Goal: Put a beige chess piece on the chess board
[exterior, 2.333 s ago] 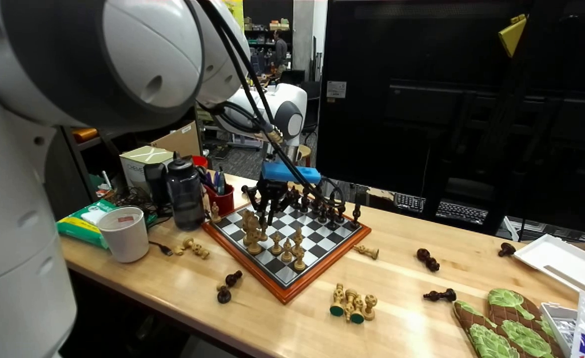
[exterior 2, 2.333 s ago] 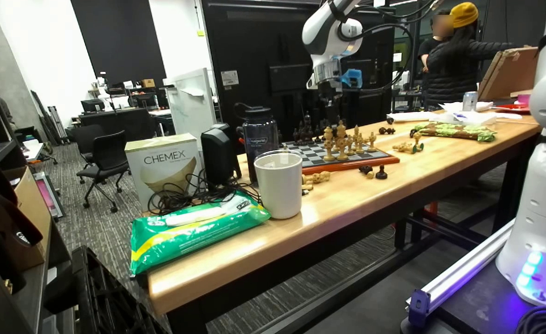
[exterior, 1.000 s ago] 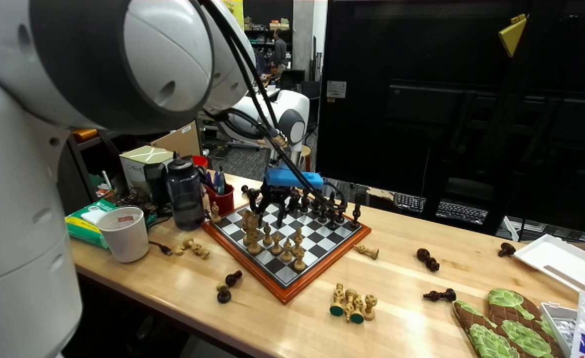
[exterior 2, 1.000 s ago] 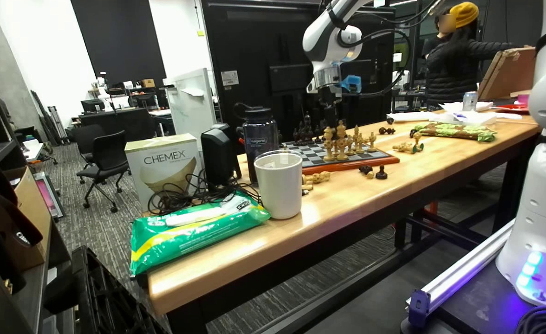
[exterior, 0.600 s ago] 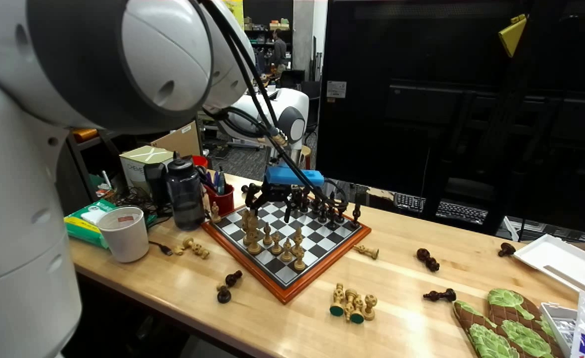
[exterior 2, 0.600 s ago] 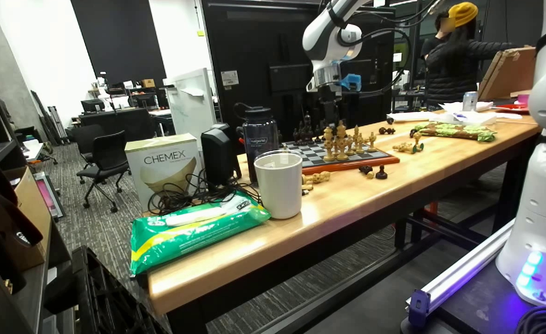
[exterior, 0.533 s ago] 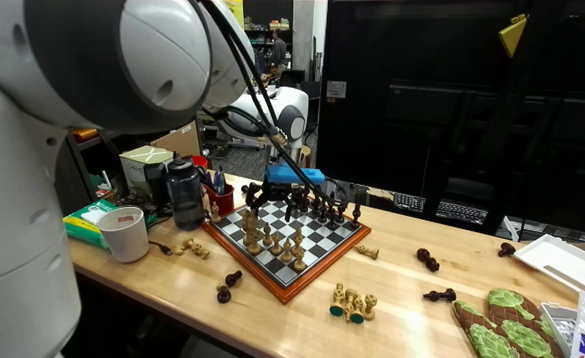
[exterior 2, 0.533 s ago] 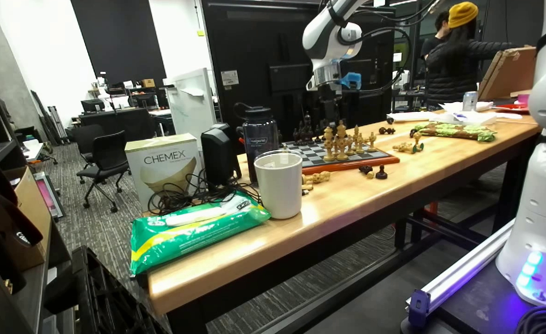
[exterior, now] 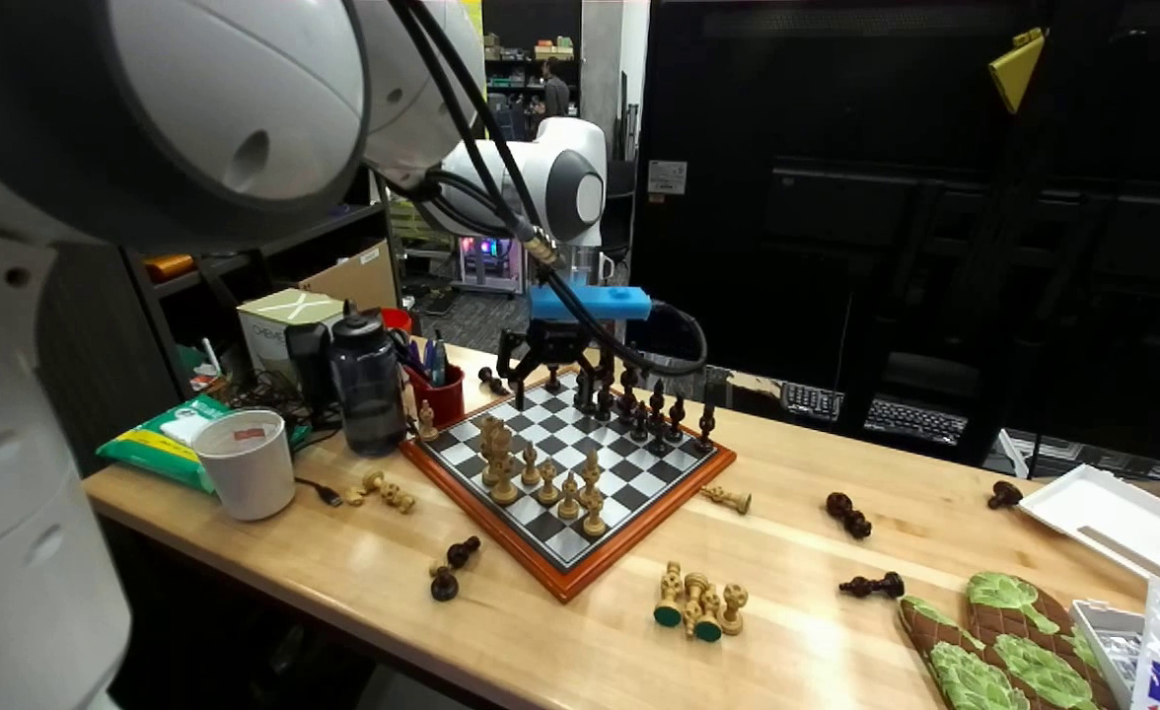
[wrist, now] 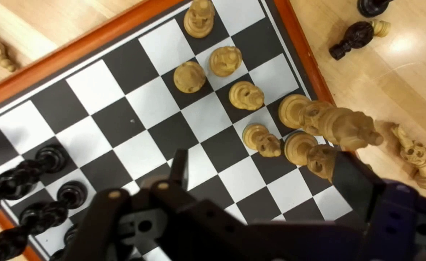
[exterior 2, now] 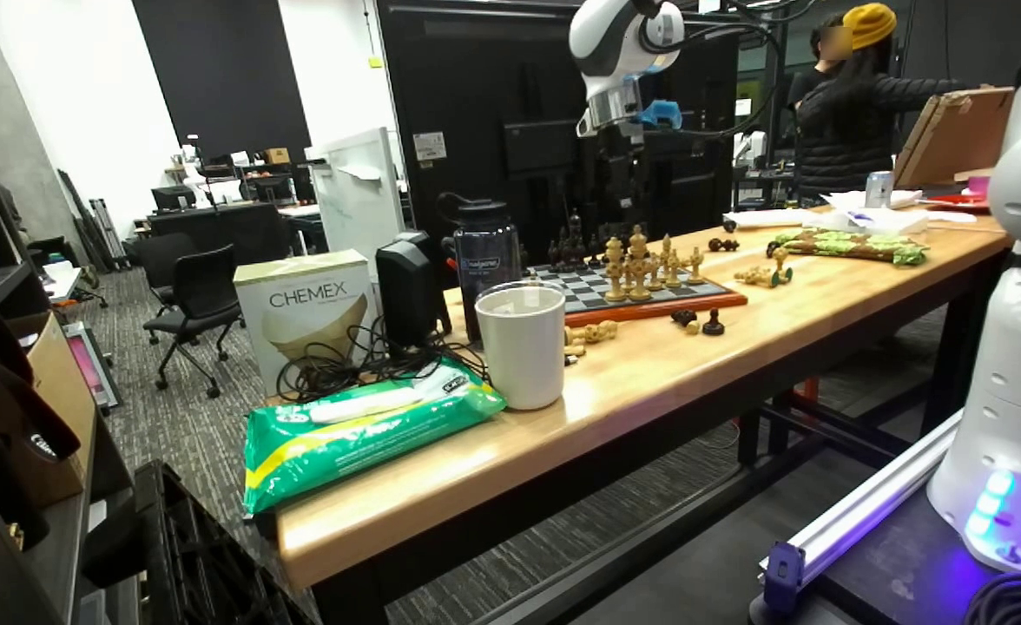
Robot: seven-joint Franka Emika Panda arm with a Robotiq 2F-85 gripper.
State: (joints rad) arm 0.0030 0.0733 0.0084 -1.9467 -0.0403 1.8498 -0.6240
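The black gripper point(wrist: 259, 156) is spread; inside the pale bench's point(exterior: 807, 641) edges, the light-seeming beige wooden piece point(wrist: 262, 140) is best pinched mid-stem.

The robot arm point(exterior: 235, 89), whiteboard point(exterior 2: 361, 213) and wheeled chairs point(exterior 2: 207, 293) suggest a lab.

Hangs over the chess board point(wrist: 175, 136) with the pincer point(wrist: 262, 170) spread wide, partly hiding a beige chess piece point(wrist: 309, 154) behind the finger point(wrist: 356, 185) at right. Looks down on more beige pieces point(wrist: 246, 95) standing nearby and dark chess pieces point(wrist: 50, 159) at lower left. Off the board at upper right, takes in a loose dark piece point(wrist: 358, 35) lying on the bench point(wrist: 423, 90).
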